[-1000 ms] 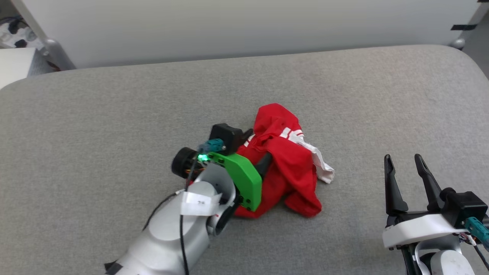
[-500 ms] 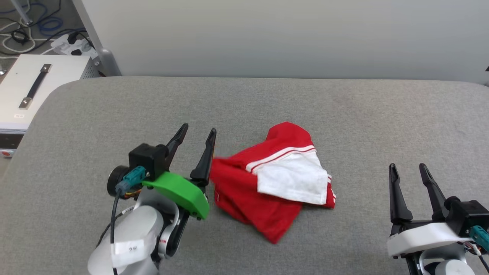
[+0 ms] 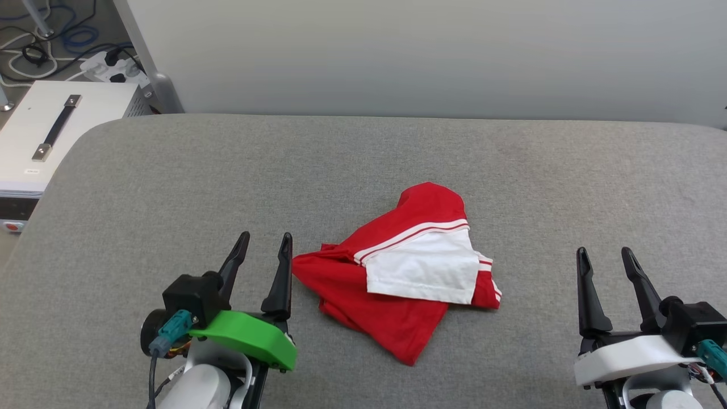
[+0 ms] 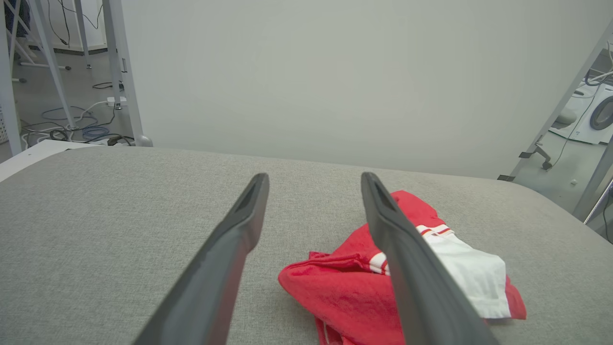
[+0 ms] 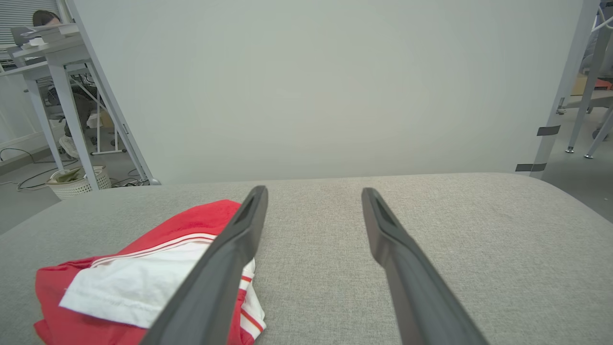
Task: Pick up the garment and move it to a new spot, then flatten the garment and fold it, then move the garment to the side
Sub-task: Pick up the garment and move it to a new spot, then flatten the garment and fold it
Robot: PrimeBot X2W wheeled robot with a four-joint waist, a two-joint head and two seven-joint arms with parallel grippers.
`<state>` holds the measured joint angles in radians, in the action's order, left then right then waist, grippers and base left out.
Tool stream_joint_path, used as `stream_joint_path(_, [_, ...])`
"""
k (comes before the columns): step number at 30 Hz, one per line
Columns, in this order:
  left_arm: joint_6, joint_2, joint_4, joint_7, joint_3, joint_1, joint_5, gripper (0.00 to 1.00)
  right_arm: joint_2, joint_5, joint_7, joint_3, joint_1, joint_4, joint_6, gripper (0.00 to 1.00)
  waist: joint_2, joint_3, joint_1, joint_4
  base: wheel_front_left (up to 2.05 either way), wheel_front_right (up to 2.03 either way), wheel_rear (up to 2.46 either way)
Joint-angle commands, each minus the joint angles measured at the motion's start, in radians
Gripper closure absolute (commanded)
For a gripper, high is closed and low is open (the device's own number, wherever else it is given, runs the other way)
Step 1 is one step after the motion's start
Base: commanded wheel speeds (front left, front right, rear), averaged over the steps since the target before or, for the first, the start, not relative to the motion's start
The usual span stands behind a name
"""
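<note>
The garment [image 3: 397,278], a red T-shirt with a white sleeve and striped trim on top, lies crumpled in a loose heap near the middle of the grey padded table [image 3: 363,165]. My left gripper [image 3: 264,244] stands open just left of the heap, its right finger close to the red edge and nothing between the fingers. In the left wrist view the garment [image 4: 345,287] lies past the right finger. My right gripper [image 3: 603,257] is open and empty well to the right of the heap. From the right wrist the garment [image 5: 134,282] lies at the lower left.
A pale wall panel rises behind the table's far edge. A white box with a handle [image 3: 51,130] stands off the table's left corner, with cables and a power strip [image 3: 108,62] on the floor behind it. A person sits at a desk [image 5: 45,28] far left.
My left gripper has let go of the garment and drawn back toward me and to the left. The garment still lies in a loose heap with the white sleeve on top. The head camera shifted between the earliest frame and the later ones.
</note>
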<state>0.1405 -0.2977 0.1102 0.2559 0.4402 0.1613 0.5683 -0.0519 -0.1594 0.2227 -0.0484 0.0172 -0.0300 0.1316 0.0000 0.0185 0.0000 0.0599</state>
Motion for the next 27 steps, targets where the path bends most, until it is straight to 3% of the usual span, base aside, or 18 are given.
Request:
stream_joint_path(1, [-0.013, 0.009, -0.003, 0.006, -0.013, -0.015, -0.023, 0.0, 0.002, -0.004, -0.003, 0.002, 0.006, 0.005, -0.001, 0.0, 0.0, 0.003, 0.0, 0.0, 0.0, 0.0, 0.0])
stream_joint_path(10, [-0.061, 0.053, 0.022, 0.006, -0.053, -0.007, -0.082, 0.0, -0.021, 0.009, -0.058, 0.054, -0.019, 0.026, -0.001, 0.0, 0.0, 0.031, 0.0, 0.016, 0.0, 0.0, 0.0])
stream_joint_path(20, [-0.109, 0.116, 0.063, 0.006, -0.08, 0.022, -0.126, 0.0, -0.215, -0.137, -0.502, 0.292, -0.135, 0.038, -0.001, 0.0, 0.0, 0.101, 0.0, 0.081, 0.0, 0.0, 0.0])
stream_joint_path(27, [-0.139, 0.155, 0.088, 0.006, -0.109, 0.045, -0.154, 0.0, -0.32, -0.184, -0.608, 0.503, -0.269, 0.074, -0.001, 0.0, 0.0, 0.143, 0.0, 0.134, 0.0, 0.0, 0.0])
